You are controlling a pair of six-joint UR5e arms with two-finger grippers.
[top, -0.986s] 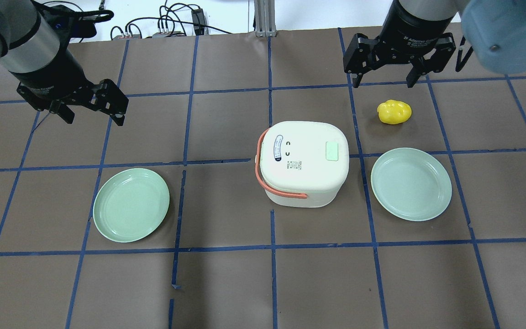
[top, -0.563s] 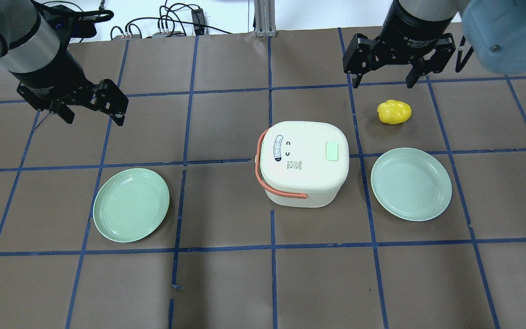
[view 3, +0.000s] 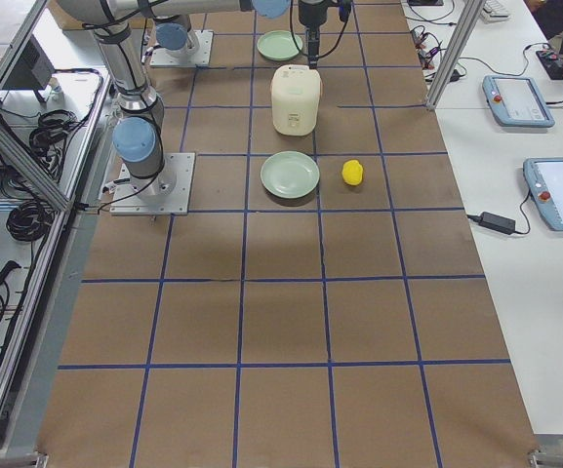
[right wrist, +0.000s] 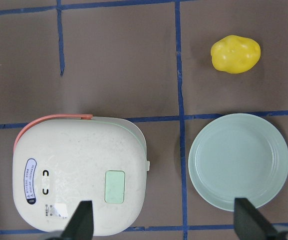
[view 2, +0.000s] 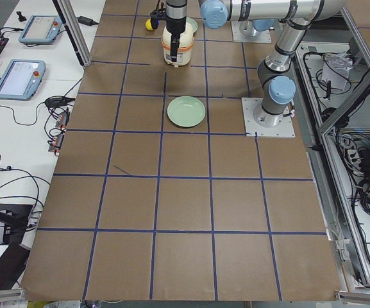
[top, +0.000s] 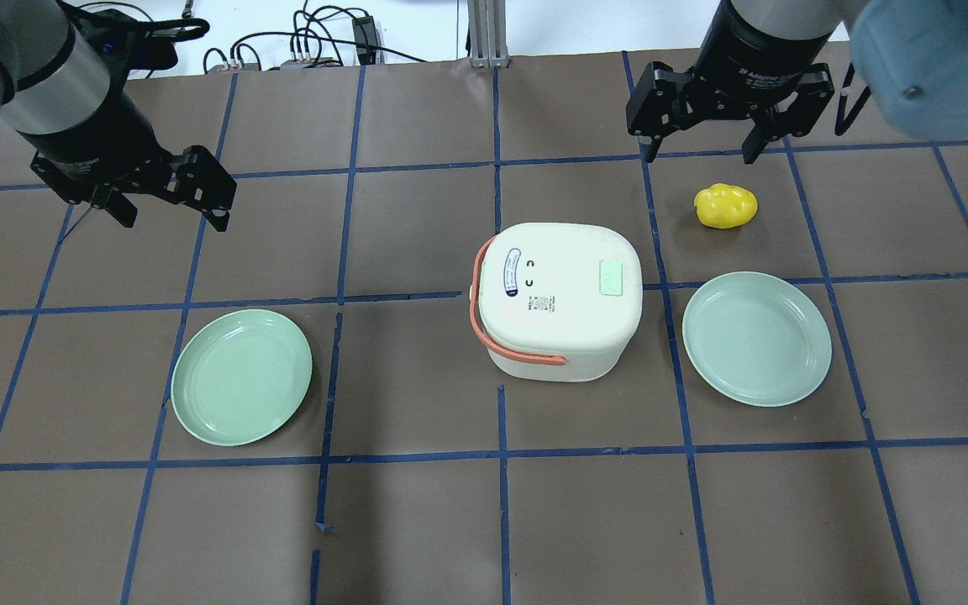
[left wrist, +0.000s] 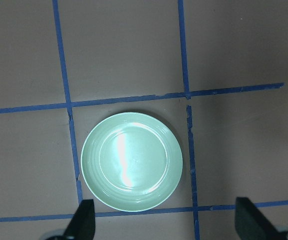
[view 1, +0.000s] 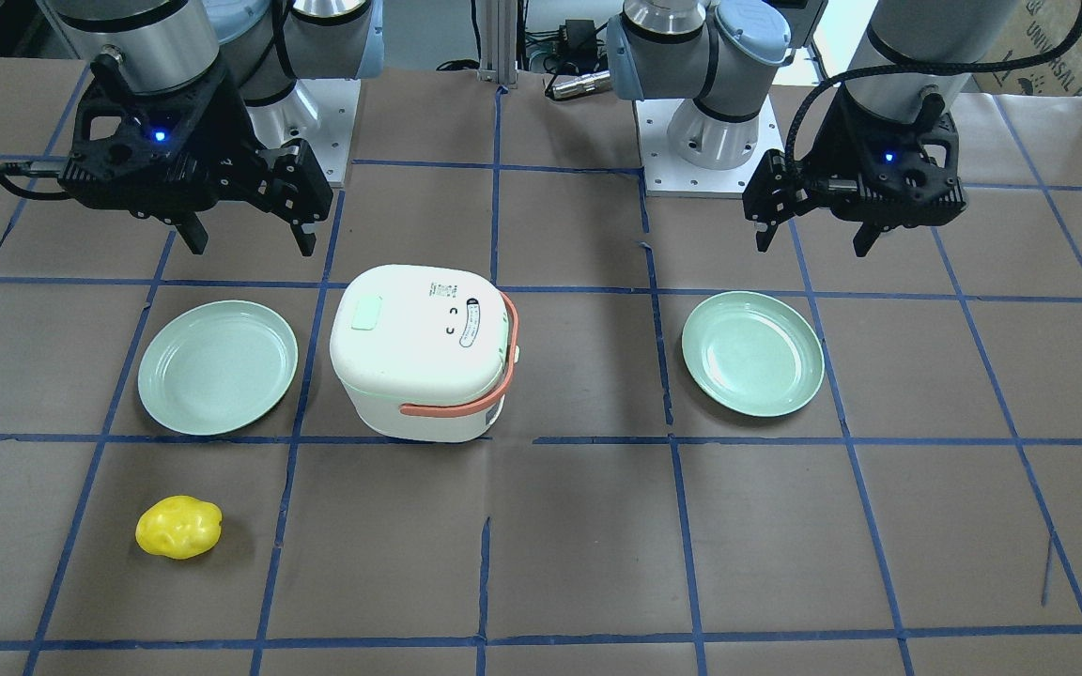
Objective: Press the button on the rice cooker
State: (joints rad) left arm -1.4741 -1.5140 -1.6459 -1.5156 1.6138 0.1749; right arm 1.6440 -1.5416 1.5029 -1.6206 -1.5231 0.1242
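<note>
Rice cooker (top: 558, 298): white, lid closed, upright near the middle of the table (top: 417, 521), on a crossing of the blue tape lines. It stands between two plates and touches neither.

Button (top: 612, 277): pale green rectangle on the lid top, on the side facing the robot's right. Nothing is touching it.

Handle (top: 477, 315): orange, folded down around the cooker's left side. A small printed label sits on the lid next to it.

Right plate (top: 757, 338): pale green, just beside the cooker on the button side.

Yellow lump (top: 726, 206): potato-shaped, lying on the table beyond the right plate toward the operators' edge. It is apart from both the plate and the cooker.

Left plate (top: 241, 376): same pale green, well apart from the cooker toward the table's left end.

Right gripper (top: 698, 155): hanging above the table, holding nothing, clear of the cooker. Fingers (right wrist: 82, 222) are spread wide. Its wrist camera looks straight down on the cooker lid, right plate and yellow lump.

Left gripper (top: 173, 223): raised over the left part of the table, fingers (left wrist: 84, 220) wide apart, nothing held. Its wrist camera shows the left plate below.
</note>
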